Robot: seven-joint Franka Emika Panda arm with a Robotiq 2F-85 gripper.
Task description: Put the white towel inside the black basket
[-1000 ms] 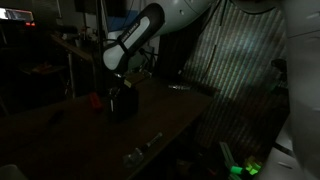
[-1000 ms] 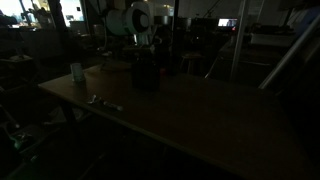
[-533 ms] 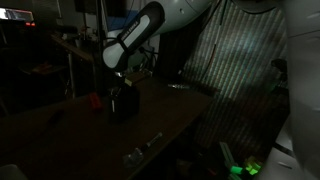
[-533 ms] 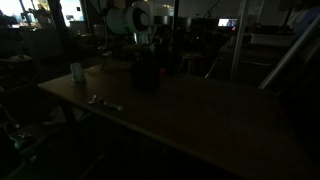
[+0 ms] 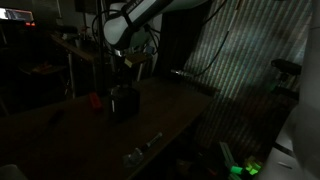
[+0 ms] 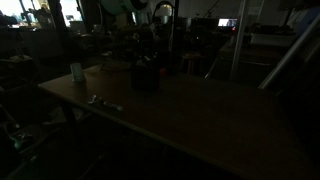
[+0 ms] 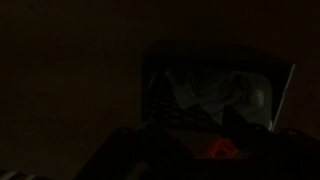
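Arm [image 5: 135, 18] lifted off black basket [image 5: 124, 102] (white towel [image 7: 215, 95] seemingly inside)

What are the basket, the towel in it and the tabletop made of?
Black basket: dark, matte, stiff upright walls; plastic or fabric, too dim to tell. White towel: soft cloth, judging by its pale crumpled folds. Table: brownish with a faint sheen, likely wood or laminate.

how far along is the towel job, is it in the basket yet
Looks nearly done: in the wrist view a pale, crumpled white towel lies inside the black basket. Nothing seems to be in hand; the end effector hangs above the basket in an exterior view, though it is too dark to tell whether it is open or shut. Left: only pulling clear.
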